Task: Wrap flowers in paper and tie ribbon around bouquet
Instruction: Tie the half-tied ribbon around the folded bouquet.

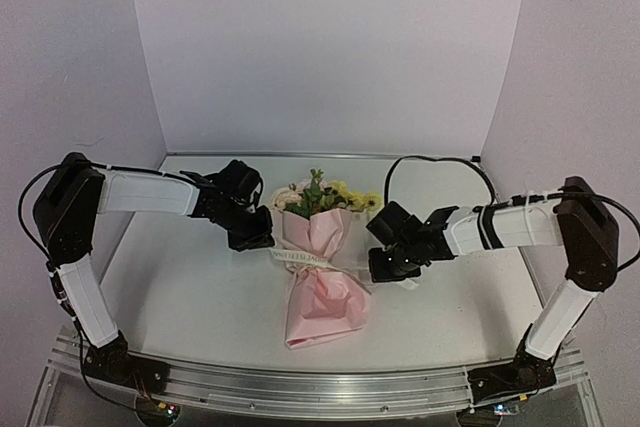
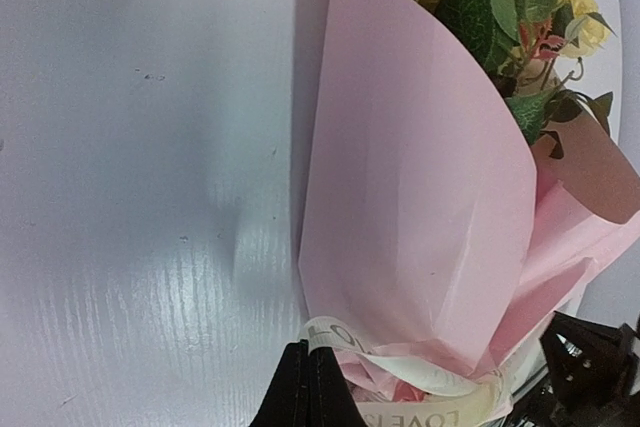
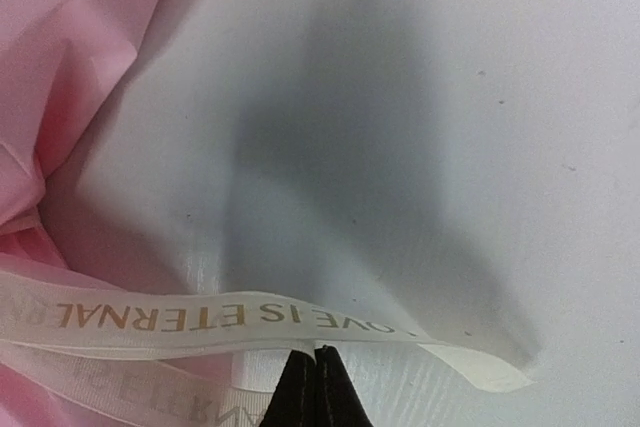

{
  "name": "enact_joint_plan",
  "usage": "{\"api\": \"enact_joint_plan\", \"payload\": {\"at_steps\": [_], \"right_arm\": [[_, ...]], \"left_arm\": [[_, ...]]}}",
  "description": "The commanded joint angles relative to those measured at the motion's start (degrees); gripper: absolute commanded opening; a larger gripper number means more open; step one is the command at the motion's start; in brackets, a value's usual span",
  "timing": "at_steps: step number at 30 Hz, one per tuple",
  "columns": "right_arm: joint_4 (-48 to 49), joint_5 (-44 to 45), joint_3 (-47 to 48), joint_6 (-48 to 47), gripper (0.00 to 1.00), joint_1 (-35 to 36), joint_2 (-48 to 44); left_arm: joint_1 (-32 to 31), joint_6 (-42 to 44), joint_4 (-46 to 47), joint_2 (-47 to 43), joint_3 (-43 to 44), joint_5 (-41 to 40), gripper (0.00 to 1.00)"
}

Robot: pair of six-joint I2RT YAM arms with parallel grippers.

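The bouquet point(image 1: 322, 282) lies in the middle of the table, blooms toward the back. Its pink paper point(image 2: 420, 197) is pinched at the waist, and the flowers point(image 1: 328, 197), pink and yellow with green leaves, stick out at the far end. The cream ribbon point(image 1: 305, 258) with printed lettering runs around the pinch. My left gripper point(image 2: 308, 347) sits at the left of the waist, shut on a loop of the ribbon point(image 2: 400, 369). At the right of the waist, my right gripper point(image 3: 316, 352) is shut on the lower edge of the ribbon point(image 3: 200, 312), whose loose end lies on the table.
White backdrop walls point(image 1: 330, 47) close the table at the back and both sides. A metal rail point(image 1: 310, 387) runs along the near edge between the arm bases. A black cable point(image 1: 440, 162) loops above the right arm.
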Motion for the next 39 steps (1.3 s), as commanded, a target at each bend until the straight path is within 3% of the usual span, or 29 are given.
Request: {"api": "enact_joint_plan", "payload": {"at_steps": [1, 14, 37, 39], "right_arm": [[-4.6, 8.9, 1.6, 4.1, 0.0, -0.1, -7.5], [-9.8, 11.6, 3.4, 11.1, 0.0, -3.1, -3.2], [-13.1, 11.1, 13.0, -0.7, 0.0, -0.2, 2.9], [-13.2, 9.9, 12.8, 0.8, 0.08, -0.2, 2.5]], "left_arm": [[1.1, 1.8, -2.6, -2.6, 0.3, -3.1, 0.0], [4.5, 3.0, -1.6, -7.5, -5.4, -3.0, 0.0], [4.6, 5.9, -3.4, -5.7, -1.6, -3.9, 0.0], [4.6, 5.9, -3.4, -5.5, -1.4, -3.7, 0.0]]}}
